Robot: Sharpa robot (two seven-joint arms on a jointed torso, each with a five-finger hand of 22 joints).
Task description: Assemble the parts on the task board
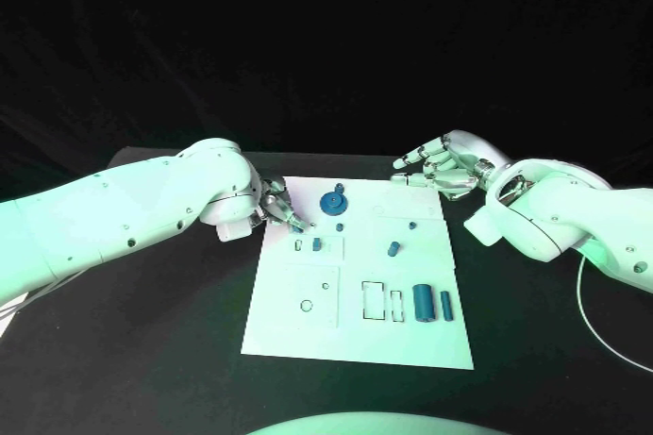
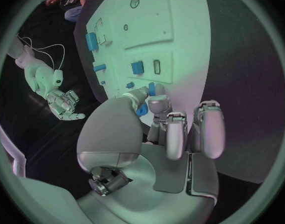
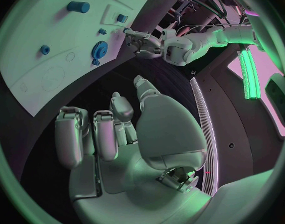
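The white task board (image 1: 357, 312) lies flat in the middle of the black table (image 1: 123, 359). Small blue parts sit on it — a round blue gear (image 1: 335, 204) near the far end, a little blue peg (image 1: 393, 248) in the middle, and two long blue bars (image 1: 434, 304) lying side by side near the right edge.

The left hand (image 1: 276, 215) is at the board's left edge, and its fingertips pinch a small blue part (image 2: 142, 110) just above the board. The right hand (image 1: 438, 167) floats over the table past the board's far right corner — fingers spread, holding nothing.

Behind the table, everything is dark.
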